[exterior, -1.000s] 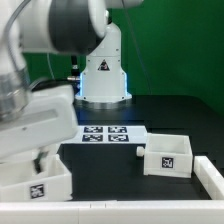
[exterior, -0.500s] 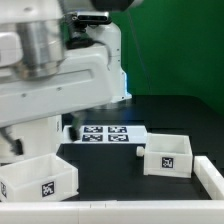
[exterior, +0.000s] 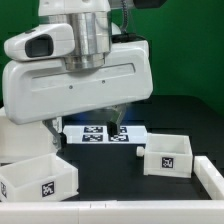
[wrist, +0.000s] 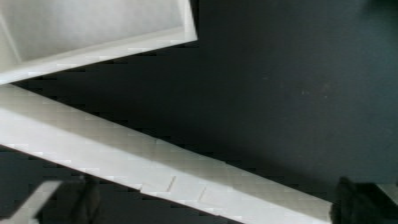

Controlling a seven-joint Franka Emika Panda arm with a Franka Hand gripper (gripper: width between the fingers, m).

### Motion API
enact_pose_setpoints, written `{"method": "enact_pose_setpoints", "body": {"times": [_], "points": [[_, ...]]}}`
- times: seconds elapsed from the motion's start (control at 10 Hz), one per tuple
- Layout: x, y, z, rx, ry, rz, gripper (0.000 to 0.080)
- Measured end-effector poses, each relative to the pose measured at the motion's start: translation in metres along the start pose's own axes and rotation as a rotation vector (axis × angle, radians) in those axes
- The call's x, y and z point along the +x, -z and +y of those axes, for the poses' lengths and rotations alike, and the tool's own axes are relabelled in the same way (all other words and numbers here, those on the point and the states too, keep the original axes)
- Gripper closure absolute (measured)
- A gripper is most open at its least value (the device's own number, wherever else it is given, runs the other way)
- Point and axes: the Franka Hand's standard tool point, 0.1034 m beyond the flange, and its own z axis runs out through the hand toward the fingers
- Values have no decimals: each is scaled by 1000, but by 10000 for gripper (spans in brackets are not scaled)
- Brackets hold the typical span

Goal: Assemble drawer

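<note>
Over the black table (exterior: 180, 110) the arm (exterior: 80, 80) is swinging toward centre, 2 drawer trays (exterior: 40, 180) (exterior: 165, 157) untouched. Its gripper (wrist: 199, 205) is hanging spread, empty.

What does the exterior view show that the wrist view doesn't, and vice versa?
Only the exterior view: the marker board, a tagged tray at the exterior view's right, a second tagged tray at its left, and the arm. Both: the end effector, fingers wide apart, nothing between them; also the black table and white drawer parts; the wrist view's box corner shows no tag, so which part is unclear.
</note>
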Motion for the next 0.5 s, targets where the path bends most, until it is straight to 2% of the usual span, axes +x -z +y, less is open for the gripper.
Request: {"method": "enact_pose_setpoints", "body": {"times": [0.1,0.2,0.3,0.4,0.5], "points": [[1,0,-1,-5,4,4,150],[2,0,-9,-46,29,44,150],[-5,1,-34,-52,-47,62,150],[-15,0,-72,-46,-105,67,150],[-19,-5,-102,-65,-111,90,150]]}}
